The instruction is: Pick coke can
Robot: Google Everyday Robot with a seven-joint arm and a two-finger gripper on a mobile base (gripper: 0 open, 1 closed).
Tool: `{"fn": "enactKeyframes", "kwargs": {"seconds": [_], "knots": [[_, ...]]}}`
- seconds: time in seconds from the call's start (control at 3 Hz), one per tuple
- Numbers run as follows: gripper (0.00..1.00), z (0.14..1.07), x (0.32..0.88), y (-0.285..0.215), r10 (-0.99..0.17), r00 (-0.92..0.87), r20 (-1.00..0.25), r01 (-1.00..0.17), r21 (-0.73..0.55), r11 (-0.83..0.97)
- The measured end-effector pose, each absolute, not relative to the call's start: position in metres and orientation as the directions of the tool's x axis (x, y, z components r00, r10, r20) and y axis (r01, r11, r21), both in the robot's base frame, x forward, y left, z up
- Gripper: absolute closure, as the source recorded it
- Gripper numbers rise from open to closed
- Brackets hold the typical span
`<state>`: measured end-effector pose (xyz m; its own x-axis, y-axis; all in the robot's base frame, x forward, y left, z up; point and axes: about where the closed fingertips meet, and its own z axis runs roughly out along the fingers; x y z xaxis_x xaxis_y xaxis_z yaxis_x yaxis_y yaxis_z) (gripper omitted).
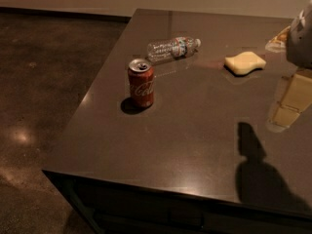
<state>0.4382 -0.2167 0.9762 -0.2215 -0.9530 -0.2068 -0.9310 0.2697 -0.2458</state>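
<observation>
The coke can (pixel 141 83) stands upright on the dark table (pixel 195 145), near its left side; it is red with white script and a silver top. My gripper (pixel 285 112) hangs at the right edge of the view, above the table's right side, far to the right of the can and not touching it. Its grey wrist (pixel 301 35) shows above it. Nothing is seen held in it.
A clear plastic water bottle (pixel 173 48) lies on its side just behind the can. A yellow sponge (pixel 244 63) lies at the back right. The arm's shadow (pixel 256 172) falls on the front right of the table. Dark floor (pixel 44 82) lies to the left.
</observation>
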Motion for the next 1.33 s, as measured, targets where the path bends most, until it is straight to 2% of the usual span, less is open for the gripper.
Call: {"fn": "enactKeyframes", "kwargs": {"seconds": [0.33,0.67,1.33], "knots": [[0.00,0.977,0.441,-0.218,-0.952,-0.223,-0.208,-0.929,-0.249,0.273],[0.00,0.974,0.459,-0.213,-0.932,-0.235,-0.274,-0.916,-0.259,0.307],[0.00,0.949,0.502,-0.169,-0.868,-0.204,-0.453,-0.904,-0.253,0.344]]}}
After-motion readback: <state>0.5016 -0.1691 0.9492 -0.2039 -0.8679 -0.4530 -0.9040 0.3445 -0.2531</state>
